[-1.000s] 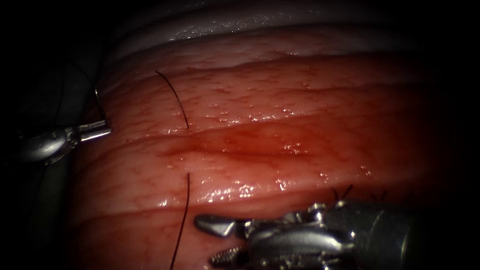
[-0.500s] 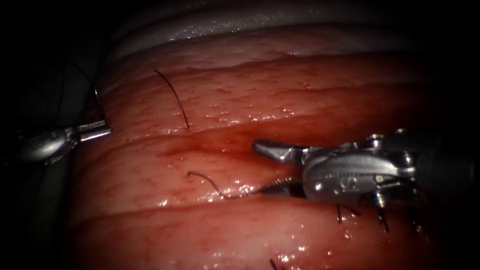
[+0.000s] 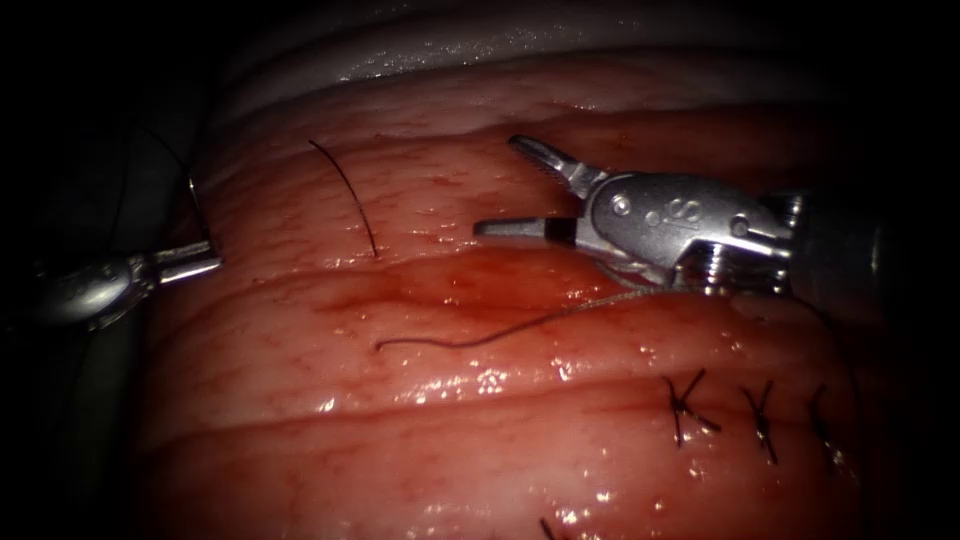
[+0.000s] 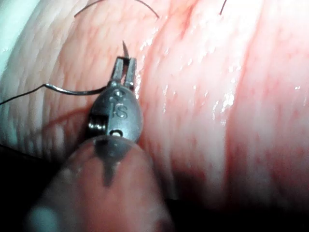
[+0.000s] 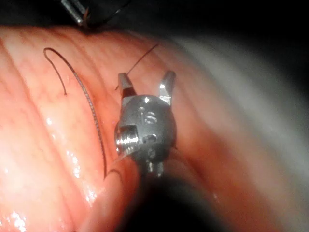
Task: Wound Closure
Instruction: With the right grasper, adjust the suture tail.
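At the tissue's left edge, my left tool (image 3: pixel 205 262) is shut on the curved needle (image 3: pixel 195 205), which is outside the tissue. In the left wrist view a short pointed end of the needle (image 4: pixel 124 47) sticks out past the left tool (image 4: pixel 124 65), and thread (image 4: pixel 63 89) trails from it. My right tool (image 3: pixel 497 185) hovers over the far side of the tissue (image 3: pixel 300 430), right of centre, with its jaws open and holding nothing. A length of thread (image 3: pixel 470 340) lies along the near side of the red cut (image 3: pixel 450 290) and runs under the right tool's wrist. The right tool (image 5: pixel 147 79) gapes beside that thread (image 5: pixel 91 111).
A short thread end (image 3: pixel 345 190) stands up out of the tissue left of the right tool. Three tied stitches (image 3: pixel 685 405) sit in a row at the lower right. Red fluid wets the groove. The tissue's pale far rim (image 3: pixel 450 45) runs along the back.
The right tool has risen from the near edge, across the cut, to the far side, jaws open throughout. The loose thread end now lies stretched rightwards. The left tool has not moved.
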Motion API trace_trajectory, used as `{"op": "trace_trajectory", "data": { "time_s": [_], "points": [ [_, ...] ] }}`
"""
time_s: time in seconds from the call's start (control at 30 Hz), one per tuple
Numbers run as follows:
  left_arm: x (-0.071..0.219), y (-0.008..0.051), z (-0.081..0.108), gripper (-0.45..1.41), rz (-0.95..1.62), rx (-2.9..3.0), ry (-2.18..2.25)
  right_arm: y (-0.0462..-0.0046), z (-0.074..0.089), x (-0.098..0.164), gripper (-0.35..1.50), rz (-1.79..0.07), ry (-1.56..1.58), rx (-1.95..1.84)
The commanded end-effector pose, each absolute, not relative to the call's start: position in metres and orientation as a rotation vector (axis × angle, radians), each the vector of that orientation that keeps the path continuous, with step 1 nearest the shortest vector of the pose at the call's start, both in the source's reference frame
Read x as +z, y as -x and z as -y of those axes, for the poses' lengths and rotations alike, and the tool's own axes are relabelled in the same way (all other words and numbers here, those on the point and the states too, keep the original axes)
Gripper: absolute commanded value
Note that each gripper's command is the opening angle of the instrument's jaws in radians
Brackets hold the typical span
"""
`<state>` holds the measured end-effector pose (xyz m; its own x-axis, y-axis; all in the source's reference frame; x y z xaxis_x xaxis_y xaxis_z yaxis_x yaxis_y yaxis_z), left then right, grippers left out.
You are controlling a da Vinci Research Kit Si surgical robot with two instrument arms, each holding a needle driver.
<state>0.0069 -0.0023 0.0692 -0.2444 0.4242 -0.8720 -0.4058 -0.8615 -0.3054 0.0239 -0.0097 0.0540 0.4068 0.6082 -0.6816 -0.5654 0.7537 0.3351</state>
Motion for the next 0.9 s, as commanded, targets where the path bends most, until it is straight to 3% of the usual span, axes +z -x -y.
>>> {"op": "trace_trajectory", "data": {
  "time_s": [0.03,0.33,0.7,0.83,0.9],
  "points": [
    [0.07,-0.0064,0.002,-0.45,0.023,2.133,1.504,-0.0248,0.009,0.056,1.4,-0.888,-0.077,0.785],
    [0.07,-0.0064,0.002,-0.45,0.024,2.136,1.503,-0.0276,0.005,0.061,1.36,-0.872,-0.402,1.02],
    [0.07,-0.0063,0.002,-0.45,0.025,2.138,1.501,-0.0339,0.003,0.064,1.36,-0.707,-0.815,1.1],
    [0.07,-0.0063,0.002,-0.45,0.025,2.138,1.501,-0.0361,0.003,0.064,1.23,-0.706,-0.95,1.107],
    [0.07,-0.0063,0.002,-0.45,0.027,2.141,1.499,-0.0371,0.003,0.064,1.28,-0.714,-1.002,1.117]
  ]
}}
